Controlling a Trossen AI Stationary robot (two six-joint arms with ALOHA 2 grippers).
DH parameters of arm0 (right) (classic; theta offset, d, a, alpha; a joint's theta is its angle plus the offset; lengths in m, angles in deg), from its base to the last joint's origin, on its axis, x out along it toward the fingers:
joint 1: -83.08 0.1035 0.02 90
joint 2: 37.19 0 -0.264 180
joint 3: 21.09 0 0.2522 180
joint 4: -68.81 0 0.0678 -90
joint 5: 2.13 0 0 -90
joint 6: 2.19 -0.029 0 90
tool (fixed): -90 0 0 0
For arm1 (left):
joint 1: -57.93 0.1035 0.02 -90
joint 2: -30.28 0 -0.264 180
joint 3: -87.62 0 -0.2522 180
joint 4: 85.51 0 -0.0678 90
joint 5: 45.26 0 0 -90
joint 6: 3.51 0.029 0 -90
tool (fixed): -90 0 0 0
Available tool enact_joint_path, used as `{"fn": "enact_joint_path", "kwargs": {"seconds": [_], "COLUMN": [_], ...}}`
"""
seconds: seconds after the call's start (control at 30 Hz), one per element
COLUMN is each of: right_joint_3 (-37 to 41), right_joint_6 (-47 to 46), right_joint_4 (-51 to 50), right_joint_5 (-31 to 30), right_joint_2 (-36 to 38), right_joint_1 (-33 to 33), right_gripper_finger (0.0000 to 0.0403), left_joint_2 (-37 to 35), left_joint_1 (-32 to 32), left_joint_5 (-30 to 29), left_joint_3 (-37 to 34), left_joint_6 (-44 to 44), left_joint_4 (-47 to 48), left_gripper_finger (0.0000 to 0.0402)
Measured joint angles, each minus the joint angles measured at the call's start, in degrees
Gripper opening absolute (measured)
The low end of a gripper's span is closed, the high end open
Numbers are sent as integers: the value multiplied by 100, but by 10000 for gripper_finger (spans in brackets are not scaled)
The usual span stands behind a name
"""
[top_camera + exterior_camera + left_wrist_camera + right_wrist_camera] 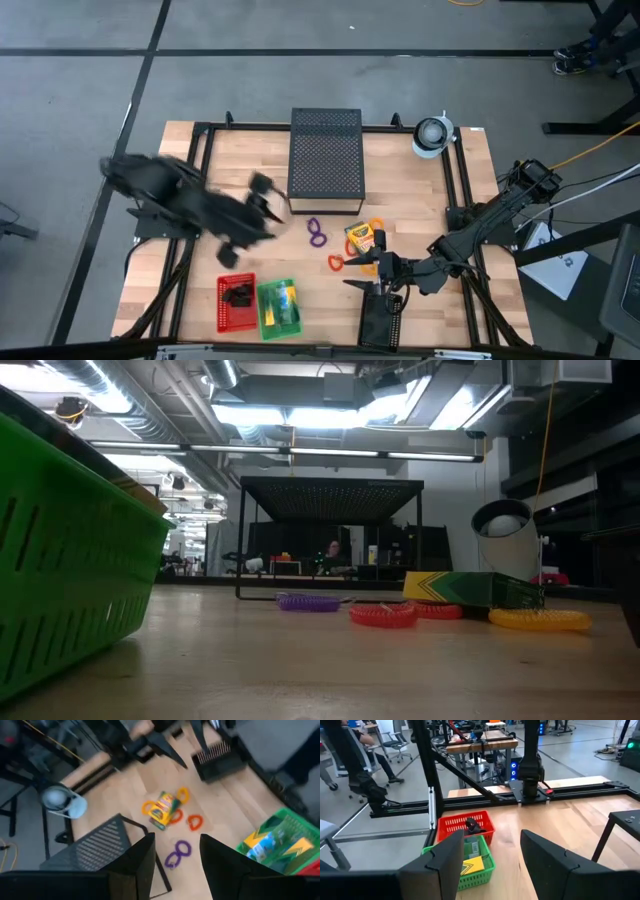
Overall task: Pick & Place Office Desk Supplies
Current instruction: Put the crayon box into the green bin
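Motion blur smears left arm (190,205) above table (420,190).

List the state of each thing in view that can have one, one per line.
Left pincer: open, empty, above the table.
Right pincer: open, empty.
Red plastic basket: holds black clips.
Green plastic basket: holds crayon boxes.
Yellow-and-green crayon box: flat on table.
Purple ring: flat on table.
Black perforated metal box: standing, untouched.
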Motion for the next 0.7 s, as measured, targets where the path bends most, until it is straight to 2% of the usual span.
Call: {"fn": "enact_joint_path", "kwargs": {"seconds": [0.17, 0.3, 0.4, 0.5, 0.63, 0.7], "right_joint_3": [0, 0, 0, 0, 0, 0], "right_joint_6": [145, 503, 786, 1034, 1441, 1391], "right_joint_4": [5, 129, 232, 424, 764, 815], "right_joint_5": [-129, -89, 211, 630, 1304, 1392], "right_joint_2": [0, 0, 0, 0, 0, 0], "right_joint_1": [-53, -193, -312, -439, -561, -628], "right_gripper_finger": [196, 196, 196, 196, 196, 196], "left_joint_2": [-1243, -2410, -3257, -4041, -5019, -5425], "left_joint_1": [126, 126, 126, 124, 124, 122], "left_joint_5": [272, 125, -170, -169, -167, -181], "left_joint_3": [-752, -2010, -3390, -5012, -7262, -8276], "left_joint_6": [47, 103, 113, 135, 140, 116], "left_joint_4": [-936, -2029, -2841, -3736, -5393, -6352], "left_gripper_finger": [148, 145, 141, 139, 139, 139]}}
